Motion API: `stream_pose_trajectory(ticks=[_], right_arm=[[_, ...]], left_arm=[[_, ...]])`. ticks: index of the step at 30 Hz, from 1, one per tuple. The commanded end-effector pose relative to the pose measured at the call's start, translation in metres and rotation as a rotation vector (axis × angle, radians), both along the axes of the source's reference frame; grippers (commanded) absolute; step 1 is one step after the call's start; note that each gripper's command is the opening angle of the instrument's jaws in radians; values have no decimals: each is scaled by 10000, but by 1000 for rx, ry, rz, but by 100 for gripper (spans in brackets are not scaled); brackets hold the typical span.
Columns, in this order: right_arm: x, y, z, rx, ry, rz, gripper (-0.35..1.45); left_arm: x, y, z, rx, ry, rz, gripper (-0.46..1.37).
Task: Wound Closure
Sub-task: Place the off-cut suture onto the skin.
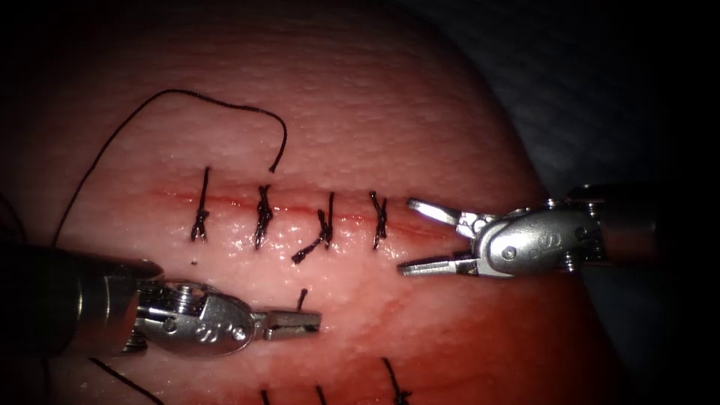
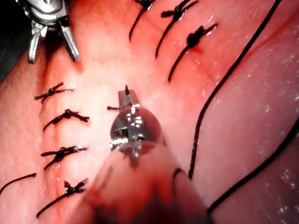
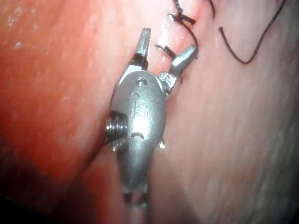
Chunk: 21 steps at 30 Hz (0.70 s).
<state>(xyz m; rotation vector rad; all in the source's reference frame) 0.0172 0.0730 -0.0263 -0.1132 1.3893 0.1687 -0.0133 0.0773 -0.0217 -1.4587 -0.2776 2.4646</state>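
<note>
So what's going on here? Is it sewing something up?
Yes, a robot is stitching a cut in the tissue. Four knotted stitches already cross the cut. The right hand hangs open at the cut's right end, holding nothing. The left hand is shut below the cut, a short thread end sticking up from its tip. A long loose thread curls above the stitches.
</note>
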Motion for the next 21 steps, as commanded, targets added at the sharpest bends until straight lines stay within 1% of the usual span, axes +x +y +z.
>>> stream_pose_trajectory(ticks=[1,2,4,5,6,8,11,12,14,16,17,18,21], right_arm=[[0,0,0,1,0,-5,125],[0,0,0,2,-3,-7,125],[0,0,0,3,-13,-5,125],[-1,0,0,3,-22,-1,125],[-1,0,0,3,-25,2,125],[-3,0,0,4,-31,7,125],[-5,1,0,4,-46,21,126],[-7,2,-1,5,-51,25,126],[-8,2,-1,6,-52,25,126],[-9,2,-3,7,-52,24,126],[-9,2,-3,7,-52,24,126],[-9,2,-4,8,-52,24,126],[-9,3,-6,11,-54,23,126]], left_arm=[[1,-4,4,55,-14,-5,-19],[4,-7,9,122,-25,-27,24],[7,-10,14,163,-36,-36,86],[9,-12,17,186,-41,-41,108],[10,-14,18,205,-45,-46,115],[12,-17,19,223,-48,-50,122],[18,-22,18,227,-57,-40,122],[25,-24,17,226,-60,-33,121],[32,-25,16,223,-41,-43,122],[48,-25,14,220,-6,-63,120],[52,-25,14,224,-2,-66,120],[61,-26,14,233,0,-67,119],[80,-29,14,269,-1,-71,118]])
